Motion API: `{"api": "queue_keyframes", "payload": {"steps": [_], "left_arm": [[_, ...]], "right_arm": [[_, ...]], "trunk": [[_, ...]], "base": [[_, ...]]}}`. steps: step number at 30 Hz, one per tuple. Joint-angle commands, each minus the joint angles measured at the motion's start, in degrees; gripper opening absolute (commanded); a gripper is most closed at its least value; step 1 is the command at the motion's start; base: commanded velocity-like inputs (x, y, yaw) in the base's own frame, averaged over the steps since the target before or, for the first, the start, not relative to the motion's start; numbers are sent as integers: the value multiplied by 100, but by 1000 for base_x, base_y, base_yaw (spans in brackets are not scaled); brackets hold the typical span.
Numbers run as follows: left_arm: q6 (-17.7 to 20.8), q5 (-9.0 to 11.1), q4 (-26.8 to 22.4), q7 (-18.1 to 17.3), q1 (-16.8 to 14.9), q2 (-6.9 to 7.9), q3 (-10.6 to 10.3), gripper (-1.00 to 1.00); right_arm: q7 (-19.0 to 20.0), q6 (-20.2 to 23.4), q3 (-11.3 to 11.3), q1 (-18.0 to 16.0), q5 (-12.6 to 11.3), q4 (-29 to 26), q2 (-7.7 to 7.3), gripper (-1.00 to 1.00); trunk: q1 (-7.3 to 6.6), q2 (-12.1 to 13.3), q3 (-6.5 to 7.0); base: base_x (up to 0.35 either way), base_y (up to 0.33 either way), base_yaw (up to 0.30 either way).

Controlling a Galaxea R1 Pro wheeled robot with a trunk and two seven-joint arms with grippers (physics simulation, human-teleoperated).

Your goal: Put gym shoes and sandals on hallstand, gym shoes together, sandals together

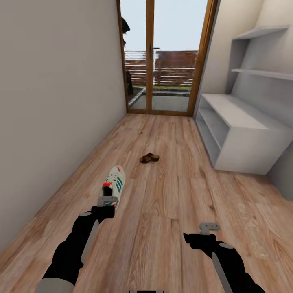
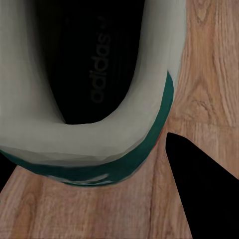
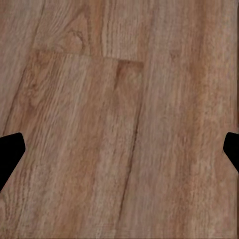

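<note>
Matt grainy wood floor [image 1: 171, 195] (knotted)

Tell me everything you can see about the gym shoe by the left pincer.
The gym shoe is a cream-white lace-up sneaker with green side stripes, a red heel tab and a reddish sole. It is held above the corridor floor, toe pointing away down the hall. The left pincer is at its heel; the left wrist view looks into the dark opening, with a green collar band and faint adidas lettering.

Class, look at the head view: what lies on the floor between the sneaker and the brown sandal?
Nothing: in the head view, only bare wood floor separates the sneaker from the sandal.
</note>
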Motion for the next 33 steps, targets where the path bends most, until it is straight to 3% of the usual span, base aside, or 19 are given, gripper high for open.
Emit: {"api": "queue_keyframes", "payload": {"steps": [1, 33], "left_arm": [[31, -1, -7, -4, -3, -4, 2, -100], [31, -2, -5, -5, -3, -8, -3, -100]], "right_arm": [[-16, 23, 6, -6, -47, -4, -5, 100], [-16, 23, 6, -6, -47, -3, -5, 100]], "trunk": [[2, -2, -5], [2, -2, -2]], "base": [[347, -141, 55], [343, -162, 277]]}}
